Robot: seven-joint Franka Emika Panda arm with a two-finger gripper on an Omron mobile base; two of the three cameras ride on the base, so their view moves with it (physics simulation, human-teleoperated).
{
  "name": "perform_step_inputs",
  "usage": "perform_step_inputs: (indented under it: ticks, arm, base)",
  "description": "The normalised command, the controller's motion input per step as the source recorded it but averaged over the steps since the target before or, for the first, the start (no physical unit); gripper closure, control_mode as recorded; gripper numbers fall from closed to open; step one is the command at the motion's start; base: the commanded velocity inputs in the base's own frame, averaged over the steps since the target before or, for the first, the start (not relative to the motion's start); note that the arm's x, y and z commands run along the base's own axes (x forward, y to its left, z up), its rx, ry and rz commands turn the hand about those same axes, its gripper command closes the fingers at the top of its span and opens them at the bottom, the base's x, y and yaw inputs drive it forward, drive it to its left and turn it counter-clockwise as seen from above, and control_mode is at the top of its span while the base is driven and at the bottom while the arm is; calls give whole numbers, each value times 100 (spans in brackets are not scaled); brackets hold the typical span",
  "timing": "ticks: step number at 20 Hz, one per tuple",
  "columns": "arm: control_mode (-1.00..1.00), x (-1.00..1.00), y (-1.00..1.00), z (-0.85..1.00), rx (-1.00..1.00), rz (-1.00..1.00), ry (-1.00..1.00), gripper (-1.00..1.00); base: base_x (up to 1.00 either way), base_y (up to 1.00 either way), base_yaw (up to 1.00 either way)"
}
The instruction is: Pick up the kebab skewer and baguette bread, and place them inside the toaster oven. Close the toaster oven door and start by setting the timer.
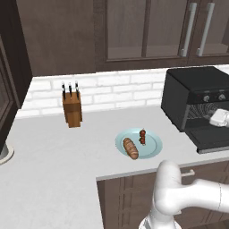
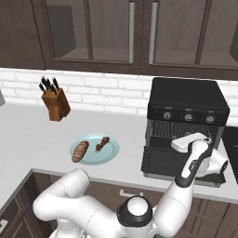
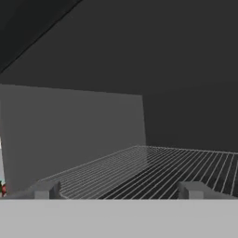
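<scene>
Kebab skewer (image 1: 142,136) and baguette bread (image 1: 130,148) lie on the plate (image 1: 154,144); toaster oven (image 2: 188,109) open, rack bare; pincer (image 3: 118,190) apart, empty.

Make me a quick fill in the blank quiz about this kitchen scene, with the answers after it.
1. The baguette bread and the kebab skewer lie together on a light blue ____.
2. The toaster oven door is ____, folded down in front of the toaster oven.
3. The tool, its jaws wide apart and holding nothing, points at the oven's wire ____.
4. The knife block stands to the ____ of the plate, near the brick wall.

Missing words: plate; open; rack; left
</scene>
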Motion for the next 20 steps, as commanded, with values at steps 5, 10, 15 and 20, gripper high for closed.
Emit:
perform_step_inputs:
  ticks: [5,10,15,20]
  arm:
    - [-100,26,-13,-3,0,-4,3,-100]
    - [-100,30,-12,-12,-4,-2,1,-100]
    - [-100,26,0,-28,-8,-4,1,-100]
    - [-100,19,0,-38,-6,-4,0,-100]
  base:
    - [0,0,0]
    - [0,0,0]
    - [0,0,0]
    - [0,0,0]
